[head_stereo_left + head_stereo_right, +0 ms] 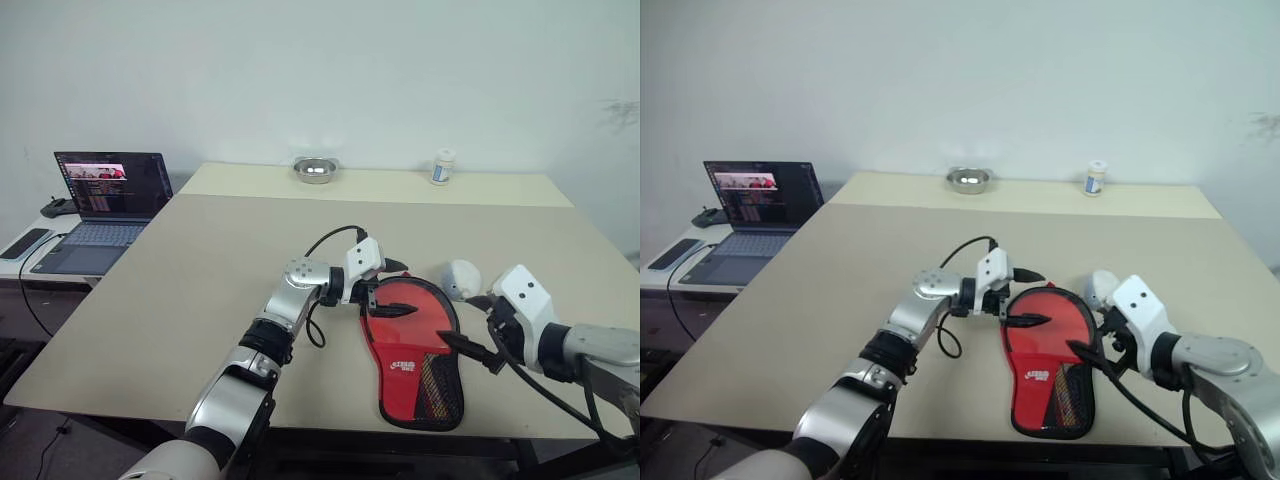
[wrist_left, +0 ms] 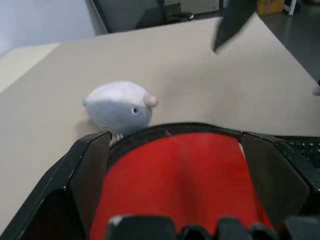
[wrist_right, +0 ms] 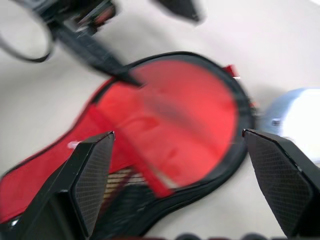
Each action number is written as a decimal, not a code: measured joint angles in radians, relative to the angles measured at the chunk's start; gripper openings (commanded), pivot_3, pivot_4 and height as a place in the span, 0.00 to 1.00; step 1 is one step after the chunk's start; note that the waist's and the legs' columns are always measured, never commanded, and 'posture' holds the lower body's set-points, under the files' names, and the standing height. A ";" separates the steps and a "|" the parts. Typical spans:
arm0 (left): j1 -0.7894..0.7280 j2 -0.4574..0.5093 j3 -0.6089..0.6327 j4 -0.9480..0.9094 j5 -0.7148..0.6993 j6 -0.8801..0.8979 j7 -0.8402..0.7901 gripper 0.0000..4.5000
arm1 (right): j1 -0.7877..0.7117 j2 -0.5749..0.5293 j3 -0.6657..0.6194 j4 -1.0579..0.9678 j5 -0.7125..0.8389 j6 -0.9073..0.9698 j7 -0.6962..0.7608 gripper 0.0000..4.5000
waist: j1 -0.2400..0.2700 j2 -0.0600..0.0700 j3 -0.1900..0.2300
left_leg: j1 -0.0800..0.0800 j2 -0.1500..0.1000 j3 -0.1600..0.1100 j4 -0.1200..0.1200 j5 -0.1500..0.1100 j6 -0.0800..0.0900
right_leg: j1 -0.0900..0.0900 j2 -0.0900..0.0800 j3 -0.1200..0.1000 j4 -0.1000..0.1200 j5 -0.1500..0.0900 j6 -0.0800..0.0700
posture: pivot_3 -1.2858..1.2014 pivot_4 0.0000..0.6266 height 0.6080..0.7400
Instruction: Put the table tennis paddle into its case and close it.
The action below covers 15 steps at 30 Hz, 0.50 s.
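From the head camera I see the case (image 1: 415, 355) lying flat near the front edge of the table (image 1: 200, 270), red side up, with its white logo and black mesh pocket toward the narrow end nearest me. The table tennis paddle (image 3: 185, 115) lies on the case, its round red face filling the wide end (I cannot make out the handle, nor whether the bat sits inside the pouch or only on top of it). My left gripper (image 1: 390, 287) hangs at the wide end's far-left rim with its two black fingers spread apart, one finger above the red face, nothing pinched between them. My right gripper (image 1: 470, 328) is at the case's right side, its fingers also spread wide and empty, one tip reaching over the black edging. A small white and grey plush toy (image 1: 461, 279) sits just beside the case's far right rim. At the table's far edge stand a metal bowl (image 1: 315, 169) and a small white jar (image 1: 443, 166); an open laptop (image 1: 105, 200) sits on a side desk to the left.
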 measured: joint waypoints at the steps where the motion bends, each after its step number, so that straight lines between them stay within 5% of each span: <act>1: 0.000 0.002 -0.001 0.000 0.001 0.000 0.003 0.99 | -0.007 -0.003 -0.002 0.011 -0.002 -0.008 -0.002 1.00 | 0.000 0.000 0.000 | 0.000 0.000 0.000 0.000 0.000 0.000 | 0.000 0.000 0.000 0.000 0.000 0.000 | 0.52 0.00 1.00; 15: -0.021 -0.012 -0.043 0.190 0.023 -0.012 -0.027 0.99 | -0.178 0.037 0.078 0.312 -0.121 -0.180 -0.104 1.00 | -0.003 0.003 -0.003 | 0.003 0.000 0.007 0.001 0.000 0.001 | -0.001 0.001 0.008 0.006 0.000 0.000 | 0.52 0.00 1.00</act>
